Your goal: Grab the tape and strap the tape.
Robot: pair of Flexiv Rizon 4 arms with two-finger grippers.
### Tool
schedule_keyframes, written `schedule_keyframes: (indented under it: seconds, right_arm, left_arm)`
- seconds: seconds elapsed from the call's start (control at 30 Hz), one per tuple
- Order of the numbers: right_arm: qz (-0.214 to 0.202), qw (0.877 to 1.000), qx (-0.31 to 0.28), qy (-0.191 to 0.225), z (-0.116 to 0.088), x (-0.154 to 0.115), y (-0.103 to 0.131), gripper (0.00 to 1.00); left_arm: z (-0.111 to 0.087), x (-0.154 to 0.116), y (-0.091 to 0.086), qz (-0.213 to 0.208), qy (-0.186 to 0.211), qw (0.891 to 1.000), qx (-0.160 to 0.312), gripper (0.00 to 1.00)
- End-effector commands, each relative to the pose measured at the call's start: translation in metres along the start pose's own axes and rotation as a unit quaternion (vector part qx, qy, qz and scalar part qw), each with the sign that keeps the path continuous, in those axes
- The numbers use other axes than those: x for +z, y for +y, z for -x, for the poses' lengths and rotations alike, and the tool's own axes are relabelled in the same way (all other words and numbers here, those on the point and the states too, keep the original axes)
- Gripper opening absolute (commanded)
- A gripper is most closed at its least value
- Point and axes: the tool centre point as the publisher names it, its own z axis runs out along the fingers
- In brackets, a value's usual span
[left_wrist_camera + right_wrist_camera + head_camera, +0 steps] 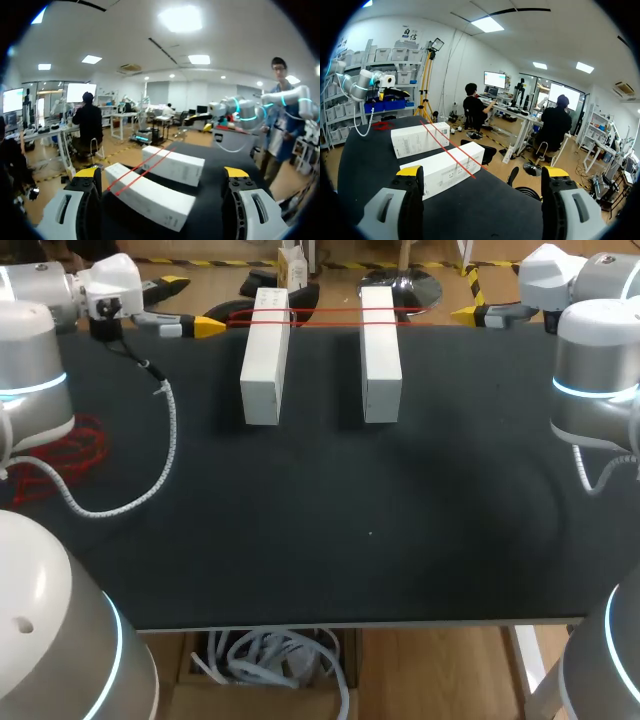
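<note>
Lying ahead of left tool (161, 172), red tape (135, 169)

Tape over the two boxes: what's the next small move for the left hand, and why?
Probably ease the left hand forward until the end of the tape loop, beside the nearer white box, sits between its fingers, then close. The hand is open and empty, and one fingertip is just short of that loop end.
</note>
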Motion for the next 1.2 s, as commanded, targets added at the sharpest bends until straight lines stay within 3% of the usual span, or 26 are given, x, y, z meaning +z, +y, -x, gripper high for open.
schedule_keyframes:
  seconds: [0.03,0.33,0.4,0.6,0.87,1.1,1.17,1.2]
  right_arm:
    - [0.000,1.000,0.000,0.000,0.000,0.000,0.000,1.00]
    - [0.000,1.000,0.000,0.000,0.000,0.000,0.000,1.00]
    - [0.000,1.000,0.000,0.000,0.000,0.000,0.000,1.00]
    - [0.000,1.000,0.000,0.000,0.000,0.000,0.000,1.00]
    - [0.000,1.000,0.000,0.000,0.000,0.000,0.000,1.00]
    - [0.000,1.000,0.000,0.000,0.000,0.000,0.000,1.00]
    - [0.000,1.000,0.000,0.000,0.000,0.000,0.000,1.00]
    - [0.000,1.000,0.000,0.000,0.000,0.000,0.000,1.00]
  left_arm:
    - [0.005,-0.005,0.006,-0.066,0.082,0.994,0.031,1.00]
    - [0.005,-0.005,0.006,-0.066,0.082,0.994,0.031,1.00]
    - [0.008,-0.001,0.002,-0.092,0.113,0.987,0.066,1.00]
    - [0.021,0.019,-0.005,-0.085,0.185,0.974,0.104,1.00]
    - [0.038,0.053,0.002,-0.069,0.262,0.957,0.103,1.00]
    - [0.050,0.063,0.013,-0.060,0.289,0.949,0.106,1.00]
    - [0.054,0.062,0.017,-0.060,0.290,0.949,0.106,0.93]
    - [0.056,0.062,0.019,-0.055,0.290,0.950,0.103,0.77]
